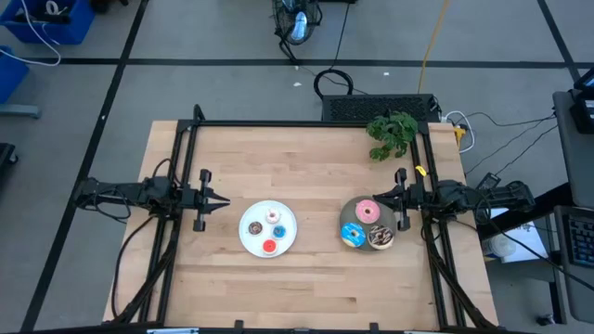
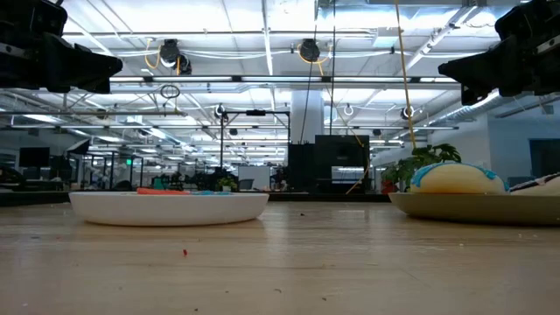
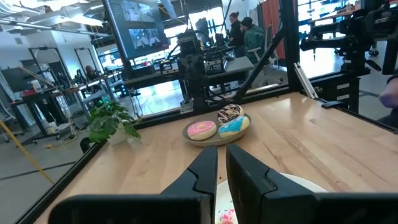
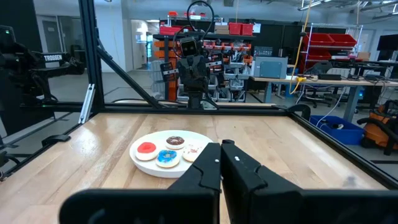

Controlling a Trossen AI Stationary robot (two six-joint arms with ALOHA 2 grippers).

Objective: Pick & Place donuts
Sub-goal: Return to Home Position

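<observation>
Donut sorting, status: judged complete; nothing seems left but parking the arms. Dark plate, 3 o'clock of table centre, bears three large items: pink donut at 12 o'clock, big blue donut at 8, chocolate donut at 4. White plate, 9 o'clock of centre, bears four small items: white-pink donut at 12, brown donut at 9, small blue donut at 4, red donut at 6. No donut lies loose on the table. Left gripper is at the white plate's 10 o'clock and right gripper at the dark plate's 1 o'clock. Both have fingers drawn nearly together with nothing held, which the wrist views show. The high view alone counts all seven donuts. The low view hides the small ones behind the rim, bar coloured slivers, but shows both arms raised well clear of the tabletop.
</observation>
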